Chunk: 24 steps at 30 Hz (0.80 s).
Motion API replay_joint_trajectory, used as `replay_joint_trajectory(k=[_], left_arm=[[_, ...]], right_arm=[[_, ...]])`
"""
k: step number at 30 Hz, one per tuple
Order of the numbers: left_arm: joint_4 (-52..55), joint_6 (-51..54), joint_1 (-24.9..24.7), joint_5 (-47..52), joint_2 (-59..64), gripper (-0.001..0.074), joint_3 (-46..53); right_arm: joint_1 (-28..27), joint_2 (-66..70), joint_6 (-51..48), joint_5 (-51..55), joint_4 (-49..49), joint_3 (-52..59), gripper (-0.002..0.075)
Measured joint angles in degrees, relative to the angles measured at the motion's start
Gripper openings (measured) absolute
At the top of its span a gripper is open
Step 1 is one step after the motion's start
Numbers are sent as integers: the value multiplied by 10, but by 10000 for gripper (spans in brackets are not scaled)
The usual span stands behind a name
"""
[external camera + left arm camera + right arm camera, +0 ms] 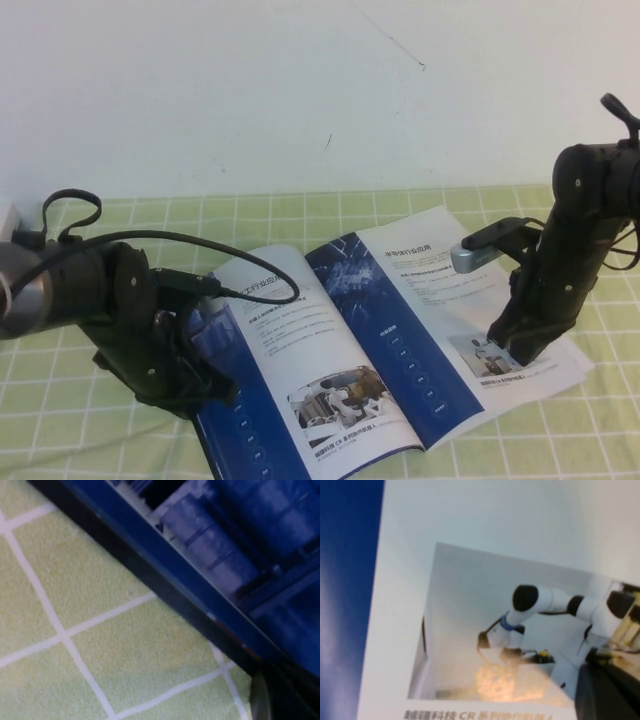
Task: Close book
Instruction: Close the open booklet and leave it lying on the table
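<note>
So, high view: book (340,340) lies open and face up on the checked tablecloth (80,440). Its spine runs diagonally from far-centre toward the near right. Left gripper (200,385) is low at the outer edge of the left-hand page, which looks slightly raised there. Right gripper (510,350) is down on the right-hand page by its outer near corner, apparently touching the paper. Cannot tell whether either gripper is spread or pressed together.

Left wrist view: the blue edge of the book (240,555) crosses diagonally over the tablecloth (100,645) with a dark shadow band beneath it, so that edge seems lifted off the cloth. Grip state not visible here either.

Right wrist view: camera is very close over a printed photo of a white robot arm (540,600) on the page; no open/closed read.

Judgement: left arm sits at the free edge, so folding goes left half over the spine toward the right, and the right gripper lies in that path.
</note>
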Motion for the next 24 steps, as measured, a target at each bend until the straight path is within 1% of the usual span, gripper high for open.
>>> replay_joint_trajectory(k=[4,7,11,14,19,24], left_arm=[[3,0,-35,-35,0,-3,0],[-14,0,-71,-110,6,-4,0],[-57,0,-112,-180,11,-4,0],[-98,5,-135,-219,14,-4,0],[-123,17,-153,-237,19,-4,-32],[-132,30,-156,-213,19,-4,-105]], right_arm=[[0,1,-5,3,18,0,-3],[0,1,-7,4,29,0,-3],[0,1,-8,5,35,0,-3],[0,2,-8,6,43,0,-3],[0,3,-9,6,60,0,-3],[0,3,-13,6,74,0,-3]])
